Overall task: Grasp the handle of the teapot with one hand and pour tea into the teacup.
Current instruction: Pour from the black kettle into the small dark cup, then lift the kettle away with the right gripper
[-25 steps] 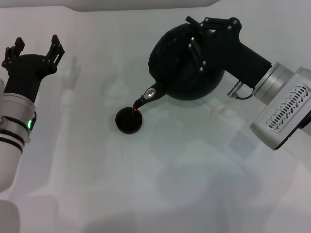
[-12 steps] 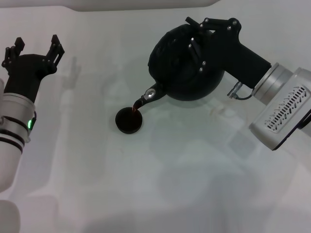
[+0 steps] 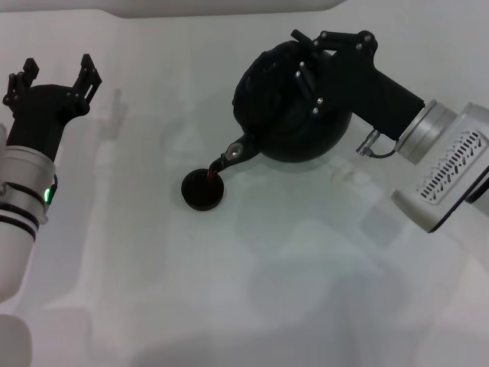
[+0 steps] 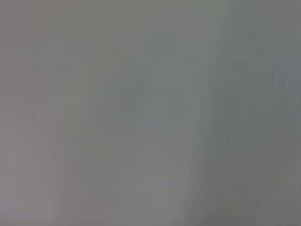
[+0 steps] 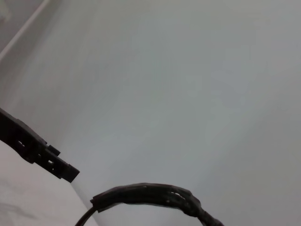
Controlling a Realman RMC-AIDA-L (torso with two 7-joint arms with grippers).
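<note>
Nearest the camera in the head view, the white table (image 3: 252, 306) lies bare across the lower part of the frame; the left arm rises along the left edge, and its gripper (image 3: 55, 73) hangs in the upper left with its fingers (image 3: 86, 73) spread apart, holding nothing, well apart from the task's things. Just left of the frame's centre sits the teacup (image 3: 202, 189) — small, round and black, upright on the table, with a dark reddish liquid showing at its upper right rim. Directly above that rim is the tip of the spout (image 3: 229, 157), tilted down toward the cup; a thin reddish stream runs from the spout into the cup. Behind the spout, in the upper middle of the frame, the teapot (image 3: 286, 122) is lifted and tipped to the lower left. Farther up and to the right, the right gripper (image 3: 325, 53) sits over the teapot's top, its fingers pressed together around the handle (image 3: 298, 50), which is mostly hidden under them; the right arm stretches off to the right edge. The right wrist view shows part of a dark arched hoop (image 5: 150, 195) at the bottom edge against the pale table; the left wrist view shows only a blank pale surface.
</note>
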